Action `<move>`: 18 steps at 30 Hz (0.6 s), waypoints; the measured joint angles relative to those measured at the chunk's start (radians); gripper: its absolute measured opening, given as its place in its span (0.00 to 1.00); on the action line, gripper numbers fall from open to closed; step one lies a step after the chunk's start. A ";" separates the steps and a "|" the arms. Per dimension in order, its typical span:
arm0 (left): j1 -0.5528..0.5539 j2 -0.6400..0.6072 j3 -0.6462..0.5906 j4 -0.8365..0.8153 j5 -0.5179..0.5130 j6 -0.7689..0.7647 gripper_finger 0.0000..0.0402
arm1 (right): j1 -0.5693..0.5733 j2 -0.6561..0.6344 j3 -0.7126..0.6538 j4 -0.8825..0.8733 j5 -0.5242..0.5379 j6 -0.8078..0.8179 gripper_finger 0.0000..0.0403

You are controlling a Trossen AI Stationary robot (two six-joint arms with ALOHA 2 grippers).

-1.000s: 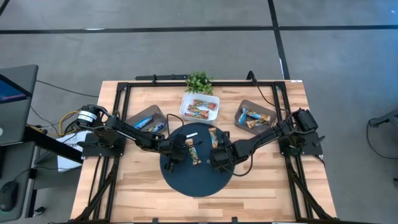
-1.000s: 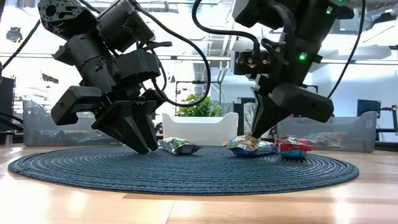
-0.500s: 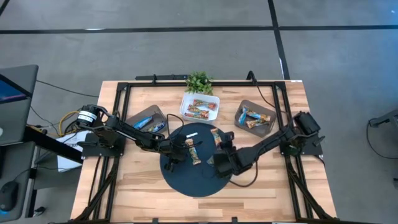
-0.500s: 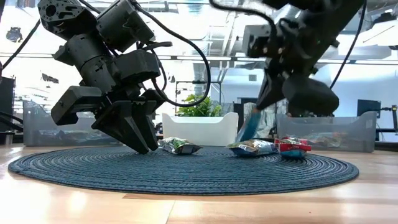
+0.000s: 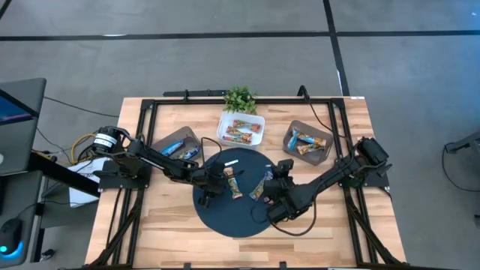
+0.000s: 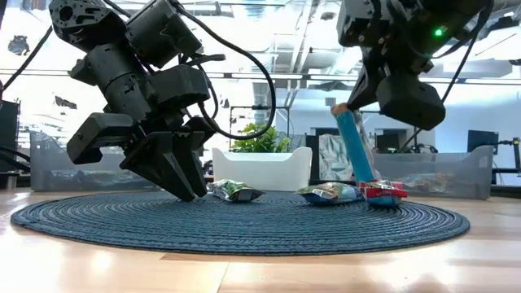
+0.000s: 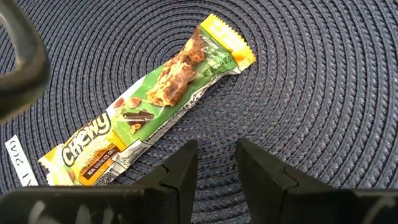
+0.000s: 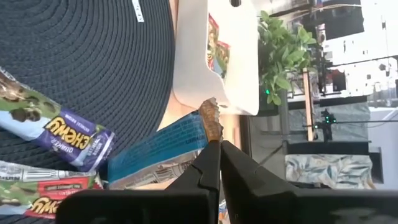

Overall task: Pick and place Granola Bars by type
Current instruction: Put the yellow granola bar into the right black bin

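A round dark woven mat [image 5: 225,214] lies mid-table. On it lie a yellow-green bar [image 7: 155,102], a blue-purple bar [image 8: 56,127] and a red bar [image 6: 383,192]. My left gripper [image 7: 216,162] stands open just above the mat on the left side of the yellow-green bar, with nothing between its fingers. My right gripper [image 8: 217,155] is over the mat's right part, shut on a blue bar [image 6: 356,146]. My right gripper pinches the blue bar's crimped top end [image 8: 211,121] between its two fingertips, slanting down from the table's right. The bar hangs steeply tilted below the fingers. Its lower end [image 6: 373,177] is down by the red bar; whether it touches, I cannot tell.
A white bin [image 5: 241,129] with bars stands beyond the mat, a small plant [image 5: 240,97] behind it. Grey bins with bars stand at far left [image 5: 178,144] and far right [image 5: 307,140]. A thin white strip [image 5: 229,160] lies on the mat's far part.
My right gripper has risen, tipping from pointing steeply down to nearly level. The blue bar's held end has come up off the mat, so the bar now hangs tilted instead of lying flat.
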 joint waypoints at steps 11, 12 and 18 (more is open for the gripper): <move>0.000 0.000 0.000 0.000 -0.006 0.000 0.27 | 0.000 0.000 0.000 -0.172 0.048 0.182 0.00; 0.000 0.000 0.000 0.000 -0.006 0.000 0.27 | 0.000 0.000 0.000 -0.212 0.048 0.226 0.00; 0.000 0.000 0.000 0.000 -0.007 0.000 0.27 | -0.003 0.000 0.000 -0.474 0.051 0.558 0.00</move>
